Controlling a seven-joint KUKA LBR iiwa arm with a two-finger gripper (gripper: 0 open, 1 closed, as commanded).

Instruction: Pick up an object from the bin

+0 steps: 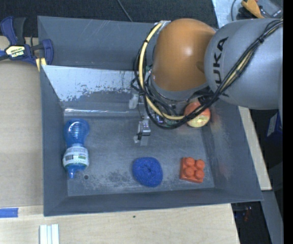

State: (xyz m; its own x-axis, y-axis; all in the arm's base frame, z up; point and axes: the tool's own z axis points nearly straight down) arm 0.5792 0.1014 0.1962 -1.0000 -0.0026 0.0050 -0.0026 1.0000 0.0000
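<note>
From the camera view, my arm [248,50] comes in from the right and bends down over the back half of the bin [95,44], with my orange cover [184,50] and its loop of cables [145,85] blocking most of what hangs beneath. My gripper [142,128] pokes out below the cover, over bare floor about the middle of the bin. I cannot tell how far open it is, and I see nothing held in it. It touches none of the loose things, so I judge I have not settled on one yet. The bin holds four things, all well apart from one another, which should make any of them easy to take alone. A blue bottle [76,149] lies on its side by the left wall, cap toward the near wall. A blue scrubber [147,171], round and fuzzy, sits near the front wall and is the thing nearest my gripper, a little toward the front from it. An orange brick [192,169] with studs on top rests to the right of the scrubber, near the right wall. A red and yellow fruit [200,117] lies against the right wall, half hidden under my wrist. From where I hang, the scrubber looks the simplest reach, since it is soft and has open floor around it.
</note>
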